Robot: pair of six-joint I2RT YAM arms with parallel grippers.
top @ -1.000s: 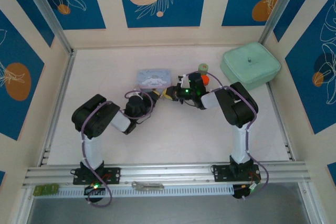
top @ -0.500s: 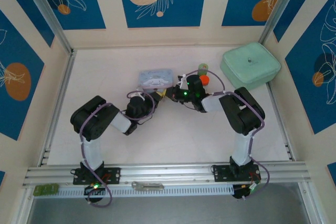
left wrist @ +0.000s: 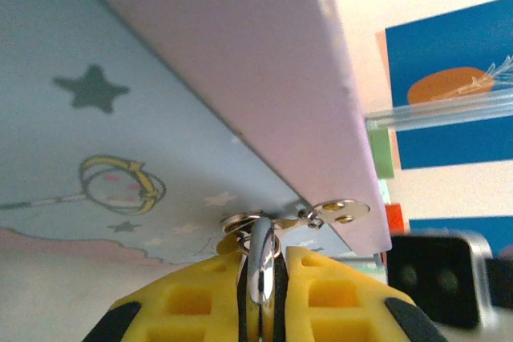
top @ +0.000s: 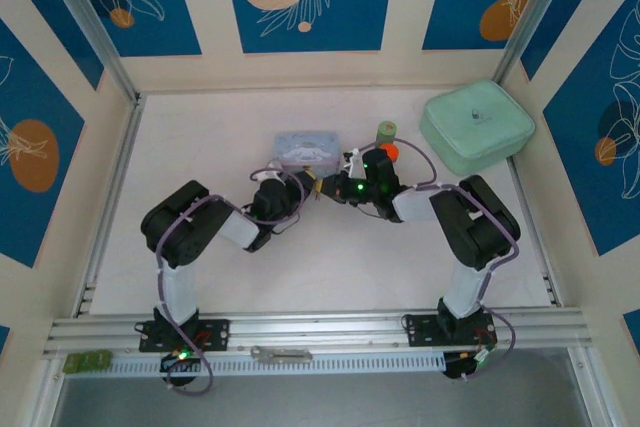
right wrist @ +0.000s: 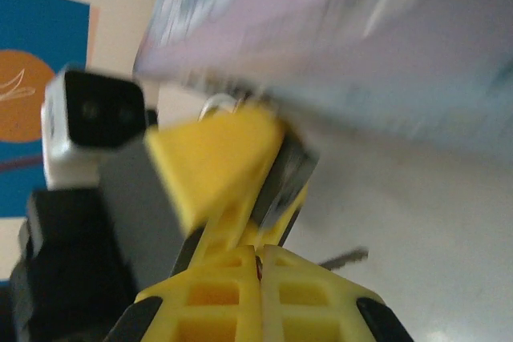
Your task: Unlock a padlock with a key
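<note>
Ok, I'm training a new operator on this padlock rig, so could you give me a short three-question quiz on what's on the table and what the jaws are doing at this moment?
1. True or false: the mint-green box touches the pale blue tin.
2. In the left wrist view, what do the left jaws pinch? A) a curved silvery metal piece B) a coin C) nothing
3. Fill in: the right jaws are ___ (open or shut).
Key: 1 false, the mint-green box stands apart, to the right of the pale blue tin; 2 A; 3 shut.
</note>
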